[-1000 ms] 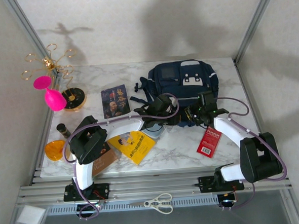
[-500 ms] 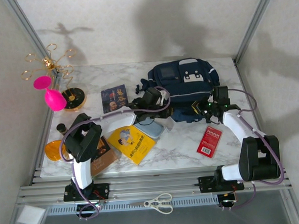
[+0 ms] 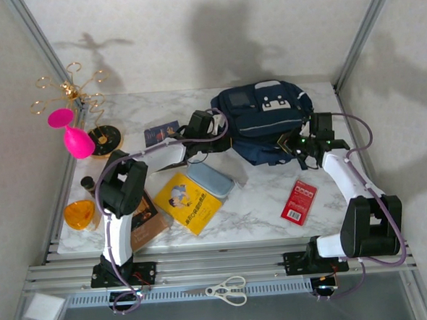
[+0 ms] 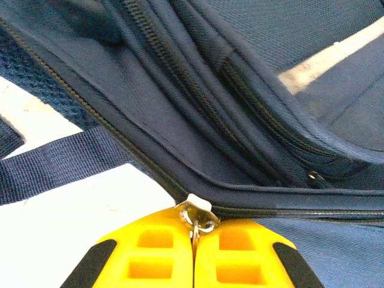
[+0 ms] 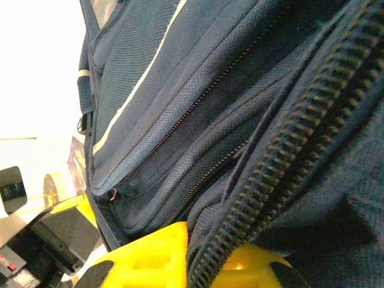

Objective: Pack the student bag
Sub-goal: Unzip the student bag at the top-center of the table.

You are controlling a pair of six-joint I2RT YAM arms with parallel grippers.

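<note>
the student bag (image 3: pixel 265 117) lies between the left gripper (image 4: pixel 194 233), pinched shut on its left-end zipper pull (image 4: pixel 196 212), and the right gripper (image 5: pixel 207 255), clamping its right edge, so best draw straight along the teeth with the fabric held taut.

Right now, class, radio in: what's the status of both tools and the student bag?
Left tool shut on the zipper pull. Right tool shut on student bag fabric. Yellow book, pencil case on table, unpacked.
</note>
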